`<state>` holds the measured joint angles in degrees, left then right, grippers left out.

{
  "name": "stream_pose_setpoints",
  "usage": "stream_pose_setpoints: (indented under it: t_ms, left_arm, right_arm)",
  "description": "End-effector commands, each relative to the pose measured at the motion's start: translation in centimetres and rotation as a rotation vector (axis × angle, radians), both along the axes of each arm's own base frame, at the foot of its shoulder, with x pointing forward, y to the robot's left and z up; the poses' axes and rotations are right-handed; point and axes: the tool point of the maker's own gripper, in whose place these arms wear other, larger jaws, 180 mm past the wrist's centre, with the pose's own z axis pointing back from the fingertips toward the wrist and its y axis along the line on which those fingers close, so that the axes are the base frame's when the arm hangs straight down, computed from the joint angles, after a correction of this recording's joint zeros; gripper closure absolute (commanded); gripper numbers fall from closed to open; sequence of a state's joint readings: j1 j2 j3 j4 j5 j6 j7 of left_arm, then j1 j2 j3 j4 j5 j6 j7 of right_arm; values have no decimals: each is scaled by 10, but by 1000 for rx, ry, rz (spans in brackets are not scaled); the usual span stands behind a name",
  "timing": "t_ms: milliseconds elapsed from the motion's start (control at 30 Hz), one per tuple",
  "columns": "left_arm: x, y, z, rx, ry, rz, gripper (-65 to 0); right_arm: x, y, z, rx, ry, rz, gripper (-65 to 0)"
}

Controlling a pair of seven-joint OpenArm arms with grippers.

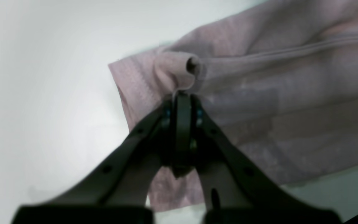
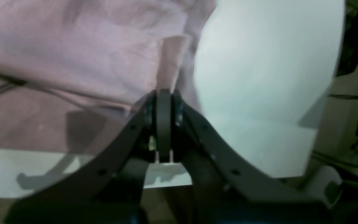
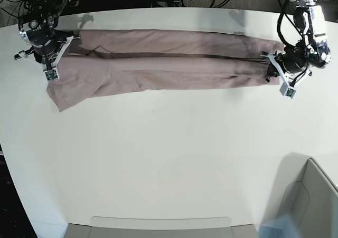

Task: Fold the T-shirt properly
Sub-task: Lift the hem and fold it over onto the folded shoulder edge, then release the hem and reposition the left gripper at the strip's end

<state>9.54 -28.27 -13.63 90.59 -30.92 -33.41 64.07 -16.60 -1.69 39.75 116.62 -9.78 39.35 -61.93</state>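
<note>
Stretching across the far side of the white table (image 3: 169, 159), T-shirt (image 3: 158, 64) pulled into a long band. Right gripper (image 3: 52, 56) clamped on its left end; left gripper (image 3: 270, 66) pinching bunched cloth at its right end.

light: bright, even | wrist views: blurred, perhaps motion | shadows: soft

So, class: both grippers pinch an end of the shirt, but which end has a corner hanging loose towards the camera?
The end at the right gripper. There a flap of the T-shirt droops nearer the camera; at the left gripper the cloth bunches tight.
</note>
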Motion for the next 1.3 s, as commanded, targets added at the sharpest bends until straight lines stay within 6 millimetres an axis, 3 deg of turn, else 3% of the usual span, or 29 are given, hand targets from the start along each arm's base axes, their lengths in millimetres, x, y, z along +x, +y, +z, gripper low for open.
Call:
stream_pose_setpoints:
  t_ms: [0,367,600,667,767,967,1133,1267]
  left_arm:
    - [9,8,11,21,-38,1,0]
    - [0,7,6,18,-19,2,0]
    - [-2,7,5,22,-7,0,0]
    - [-4,7,4,23,-2,-3,-71]
    - [-8,6,4,22,-8,-5,-172]
    - [-5,19,34,60,-95,33,-215]
    - [-14,36,43,96,-59,84,-275]
    - [-19,31,38,82,-37,80,-339]
  right_arm:
    - [1,-2,7,-23,-12,14,0]
    - [-17,13,-9,9,44,35,0]
    - [-16,16,-9,13,43,42,0]
    - [-16,15,-9,12,44,42,-8]
    - [-16,15,-9,9,46,43,-94]
    - [-15,15,-9,10,44,44,-248]
    - [-15,15,-9,10,44,44,-272]
    - [-15,15,-9,9,44,44,-272]
